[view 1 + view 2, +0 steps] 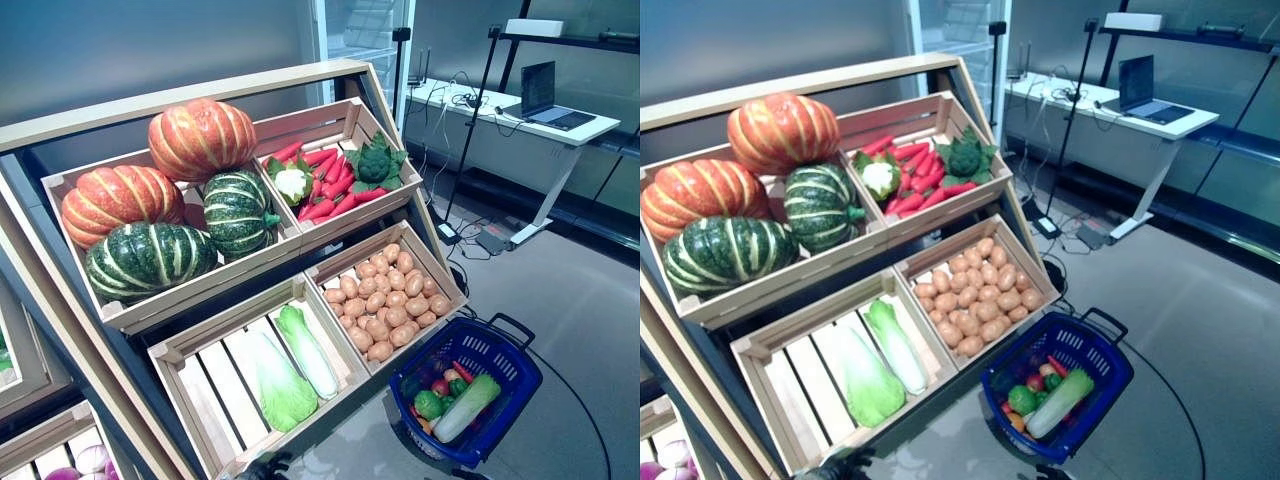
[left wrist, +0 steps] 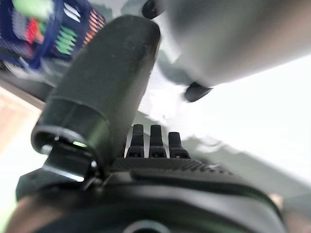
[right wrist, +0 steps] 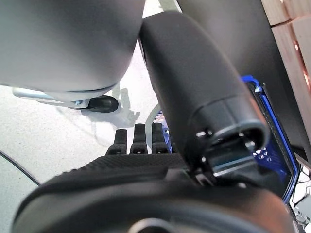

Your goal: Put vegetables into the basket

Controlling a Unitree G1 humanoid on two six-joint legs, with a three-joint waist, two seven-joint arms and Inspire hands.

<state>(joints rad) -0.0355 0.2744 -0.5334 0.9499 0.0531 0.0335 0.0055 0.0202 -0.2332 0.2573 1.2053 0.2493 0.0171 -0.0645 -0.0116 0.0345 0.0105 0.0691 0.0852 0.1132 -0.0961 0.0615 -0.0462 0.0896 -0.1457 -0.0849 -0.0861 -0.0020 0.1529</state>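
Four wooden crates sit on a slanted display stand [image 1: 60, 330], two above and two below. Upper left crate [image 1: 150, 300]: two orange pumpkins [image 1: 200, 138] and two dark green striped squashes [image 1: 148, 258], packed touching one another. Upper right crate [image 1: 345, 125]: red chili peppers lying between a cauliflower [image 1: 290, 182] and a head of broccoli [image 1: 374, 164]. Lower right crate [image 1: 440, 272]: a heap of potatoes [image 1: 385, 300]. Lower left crate [image 1: 200, 395]: two napa cabbages [image 1: 290, 365] lying side by side on the slats. Blue plastic basket [image 1: 500, 375] on the floor just beside the stand's lower right corner, its handle raised, already containing mixed vegetables, among them a pale green napa cabbage [image 1: 465, 405], a green pepper [image 1: 428, 404] and several red items. Left hand [image 2: 150, 145], in its wrist view: fingers straight, thumb extended, holding nothing. Right hand [image 3: 138, 141], in its wrist view: fingers likewise straight and empty, with the basket's blue rim visible beyond the thumb. Background: a white desk [image 1: 520, 115] bearing an open laptop [image 1: 545, 95].
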